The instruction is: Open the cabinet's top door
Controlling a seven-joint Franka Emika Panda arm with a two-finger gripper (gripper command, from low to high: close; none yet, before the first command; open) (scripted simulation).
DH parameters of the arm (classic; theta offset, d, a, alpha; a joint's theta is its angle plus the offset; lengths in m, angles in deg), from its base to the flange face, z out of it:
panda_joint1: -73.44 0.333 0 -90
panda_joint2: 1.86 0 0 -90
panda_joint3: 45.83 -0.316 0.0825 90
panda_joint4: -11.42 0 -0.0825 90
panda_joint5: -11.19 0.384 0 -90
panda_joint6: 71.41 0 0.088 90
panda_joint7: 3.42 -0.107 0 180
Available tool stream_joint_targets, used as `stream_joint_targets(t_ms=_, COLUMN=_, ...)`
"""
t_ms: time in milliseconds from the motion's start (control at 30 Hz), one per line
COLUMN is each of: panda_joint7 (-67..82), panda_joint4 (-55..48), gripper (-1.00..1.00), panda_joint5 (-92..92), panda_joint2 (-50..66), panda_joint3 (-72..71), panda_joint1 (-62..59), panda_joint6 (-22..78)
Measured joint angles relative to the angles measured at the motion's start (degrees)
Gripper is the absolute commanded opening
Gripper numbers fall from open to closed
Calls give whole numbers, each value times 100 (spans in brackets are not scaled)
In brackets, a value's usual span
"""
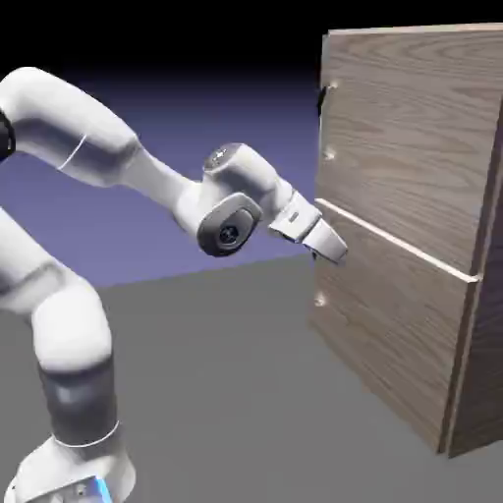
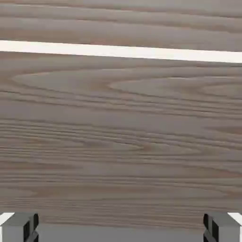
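Observation:
The cabinet (image 1: 413,324) stands tall at the exterior view's right, brown wood grain, with a pale seam (image 1: 393,239) between two panels. The top door (image 1: 408,128) is the larger upper panel and looks shut. Its small dark handle (image 1: 321,99) sits at the near edge, high up. My gripper (image 1: 335,251) points down and right at the cabinet's near edge, just below the seam and well below the handle. In the hand view wood grain fills the picture, the seam (image 2: 121,51) runs across the top, and my gripper (image 2: 121,230) is open with nothing between the fingertips (image 2: 20,228).
The lower, shorter panel (image 1: 388,334) lies under the seam. Small pale studs (image 1: 331,154) dot the cabinet's near edge. The grey floor (image 1: 226,393) stretches between the robot's base and the cabinet.

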Motion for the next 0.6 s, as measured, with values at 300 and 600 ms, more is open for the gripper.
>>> stream_joint_targets(t_ms=300, panda_joint7=466, panda_joint4=-778, gripper=0, panda_joint5=2243, panda_joint2=-1310, panda_joint3=-1284, panda_joint1=-1496, panda_joint6=466)
stream_joint_targets(t_ms=600, panda_joint7=933, panda_joint4=-1557, gripper=0, panda_joint5=4486, panda_joint2=-2621, panda_joint3=-2568, panda_joint1=-2991, panda_joint6=932)
